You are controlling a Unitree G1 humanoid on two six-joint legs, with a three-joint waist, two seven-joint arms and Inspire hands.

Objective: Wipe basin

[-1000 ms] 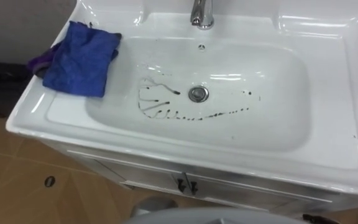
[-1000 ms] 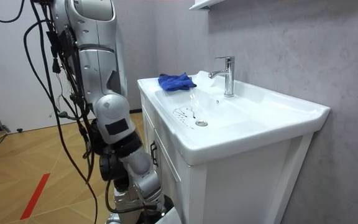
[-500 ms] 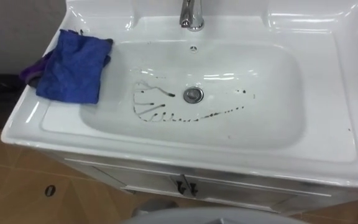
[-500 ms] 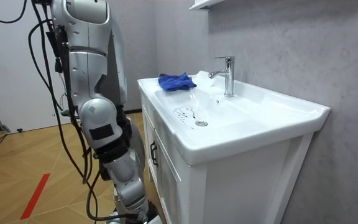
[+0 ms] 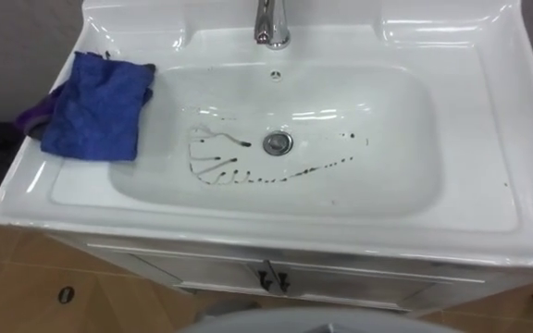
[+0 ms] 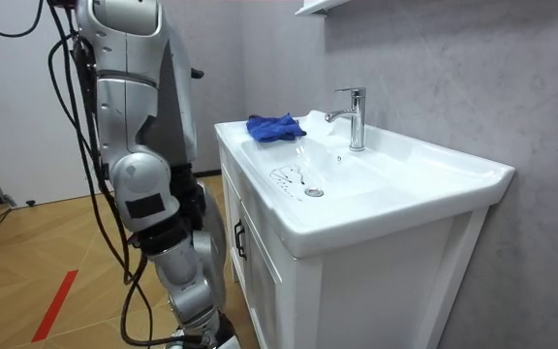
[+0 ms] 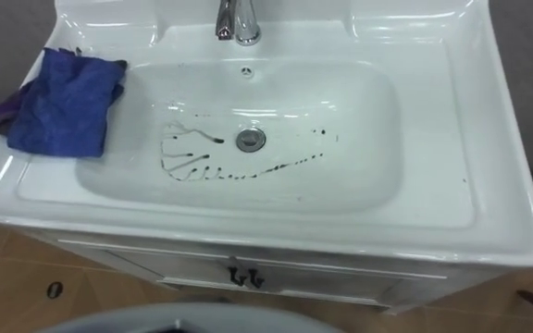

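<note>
White basin set in the counter, dark streaks left of and around the drain, faucet behind it, crumpled blue cloth lying on the counter's left rim, nothing covering the streaks, cabinet handles below, state of the hands cannot be told.

White flat-fronted cabinet taken as landmark.
- On its front, near the top edge: two small dark metal handles, side by side.
- Above it, at the wall side: upright chrome tap.
- Behind it: grey plastered wall, with a white shelf edge higher up.
- Beside its foot: wood-pattern floor, small dark round disc.
- Well apart from it: red floor strip.
</note>
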